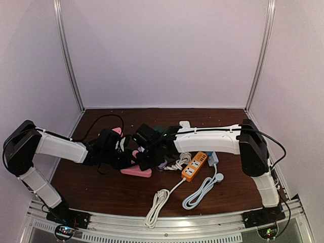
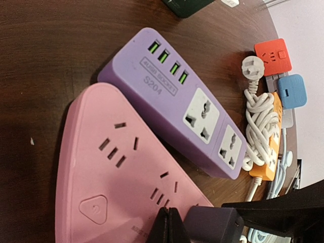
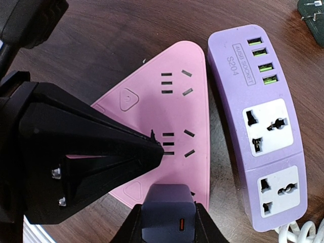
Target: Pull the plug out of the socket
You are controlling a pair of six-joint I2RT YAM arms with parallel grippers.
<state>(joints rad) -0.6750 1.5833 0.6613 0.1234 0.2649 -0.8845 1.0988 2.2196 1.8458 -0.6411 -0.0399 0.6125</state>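
A pink triangular socket strip [image 3: 172, 106] lies flat on the brown table; it also shows in the left wrist view [image 2: 111, 167] and the top view [image 1: 136, 172]. A dark purple plug [image 3: 167, 207] stands on its corner socket. My right gripper [image 3: 167, 230] is shut on the plug, one finger on each side. My left gripper [image 2: 171, 217] is shut and empty, with its tips pressed down on the pink strip's face beside the plug [image 2: 212, 224]. Whether the prongs are still in the socket is hidden.
A purple socket strip [image 3: 258, 126] lies right beside the pink one. An orange strip [image 1: 195, 166], a coiled white cable [image 1: 157, 200] and a pale blue cable [image 1: 202, 189] lie to the right. Red [image 2: 273, 54] and blue [image 2: 292, 91] adapters lie farther off.
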